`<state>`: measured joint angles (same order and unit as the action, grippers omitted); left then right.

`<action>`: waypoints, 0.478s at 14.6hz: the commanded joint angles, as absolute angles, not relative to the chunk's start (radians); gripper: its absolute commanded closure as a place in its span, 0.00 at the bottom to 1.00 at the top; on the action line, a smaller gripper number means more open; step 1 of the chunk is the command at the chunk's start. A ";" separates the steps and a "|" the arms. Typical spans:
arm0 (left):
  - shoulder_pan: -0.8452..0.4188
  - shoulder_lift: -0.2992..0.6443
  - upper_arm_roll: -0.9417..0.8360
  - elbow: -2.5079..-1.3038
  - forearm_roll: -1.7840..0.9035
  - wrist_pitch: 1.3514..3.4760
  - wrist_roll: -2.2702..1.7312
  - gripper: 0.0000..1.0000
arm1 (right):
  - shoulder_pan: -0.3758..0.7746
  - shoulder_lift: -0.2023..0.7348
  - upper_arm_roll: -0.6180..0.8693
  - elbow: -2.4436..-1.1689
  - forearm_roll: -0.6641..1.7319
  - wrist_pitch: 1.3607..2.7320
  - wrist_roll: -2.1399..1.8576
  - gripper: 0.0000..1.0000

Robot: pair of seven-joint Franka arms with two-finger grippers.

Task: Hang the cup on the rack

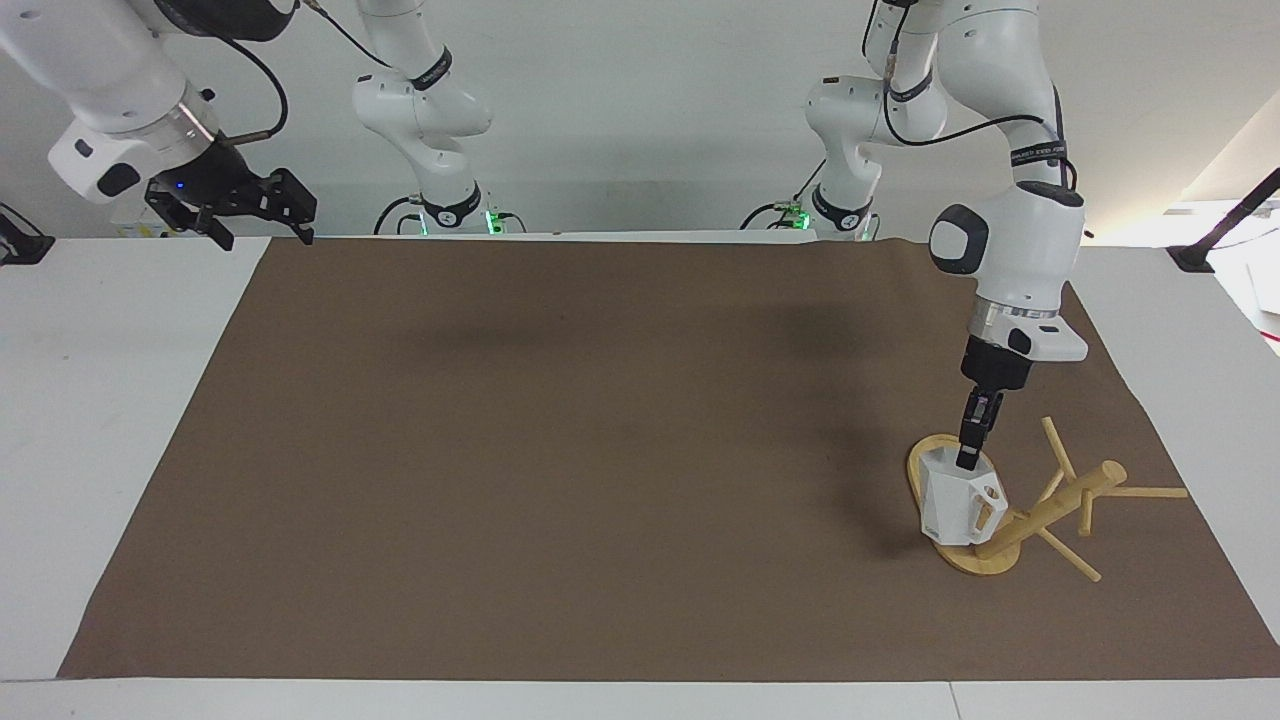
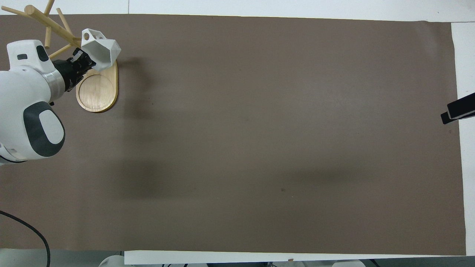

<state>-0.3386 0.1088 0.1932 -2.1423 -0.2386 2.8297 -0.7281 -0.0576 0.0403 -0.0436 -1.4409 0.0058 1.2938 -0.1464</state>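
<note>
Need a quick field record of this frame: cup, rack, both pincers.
cup: white faceted cup, held by its rim, over the rack's base
rack: bamboo mug tree, post standing upright, pegs splayed, at the left arm's end of the table
left pincer: shut on the cup's rim, over the rack
right pincer: open, raised by the table's edge at the right arm's end, waiting
hung: not yet

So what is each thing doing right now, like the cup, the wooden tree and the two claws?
Small white faceted cup: upright, held by its rim over the rack's base.
Light bamboo mug rack: standing upright, nothing hung on its pegs.
Left gripper: shut on the cup.
Right gripper: open, waiting at the table's edge.
</note>
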 commanded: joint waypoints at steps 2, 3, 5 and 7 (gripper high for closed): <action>-0.313 0.071 0.186 -2.174 -0.258 2.809 -0.701 1.00 | -0.046 0.049 -0.023 -1.431 -0.021 1.311 -0.120 0.00; -0.313 0.075 0.189 -2.168 -0.259 2.809 -0.703 1.00 | -0.048 0.049 -0.025 -1.431 -0.023 1.313 -0.120 0.00; -0.304 0.077 0.193 -2.161 -0.258 2.780 -0.695 0.62 | -0.045 0.049 -0.023 -1.431 -0.032 1.319 -0.120 0.00; -0.287 0.077 0.195 -2.134 -0.256 2.693 -0.596 0.06 | -0.034 0.048 -0.023 -1.433 -0.048 1.319 -0.120 0.00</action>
<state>-0.3111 0.1048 0.1984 -2.1417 -0.2392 2.7801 -0.6881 -0.0416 0.0430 -0.0296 -1.4408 -0.0200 1.3129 -0.1319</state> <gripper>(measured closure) 0.833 0.000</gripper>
